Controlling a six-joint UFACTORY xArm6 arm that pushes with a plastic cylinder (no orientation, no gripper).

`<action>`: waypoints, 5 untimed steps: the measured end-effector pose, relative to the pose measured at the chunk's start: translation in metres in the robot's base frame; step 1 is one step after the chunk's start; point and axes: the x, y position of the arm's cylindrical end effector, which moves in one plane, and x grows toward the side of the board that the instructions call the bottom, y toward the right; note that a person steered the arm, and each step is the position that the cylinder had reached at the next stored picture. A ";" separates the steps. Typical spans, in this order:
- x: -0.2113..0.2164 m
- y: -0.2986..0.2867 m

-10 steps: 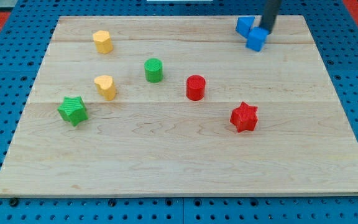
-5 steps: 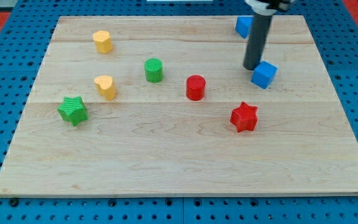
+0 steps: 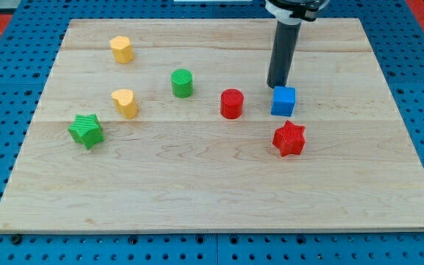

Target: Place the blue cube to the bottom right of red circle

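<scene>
The blue cube [image 3: 283, 101] sits on the wooden board [image 3: 197, 191], directly to the right of the red circle [image 3: 232, 104] and about level with it, with a small gap between them. My tip [image 3: 277, 85] rests just above the cube's upper left corner, touching or nearly touching it. The dark rod rises from there toward the view's top.
A red star [image 3: 289, 138] lies just below the blue cube. A green cylinder [image 3: 182, 83] stands to the upper left of the red circle. Two yellow blocks [image 3: 122, 49] [image 3: 125, 103] and a green star [image 3: 86, 131] sit at the view's left.
My tip has pushed the blue cube down and to the left from the board's top right, to beside the red circle. A second blue block at the top is now hidden behind the rod.
</scene>
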 end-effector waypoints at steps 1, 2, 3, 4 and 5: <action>0.032 0.011; 0.047 0.026; 0.053 0.074; 0.068 0.113; 0.078 0.107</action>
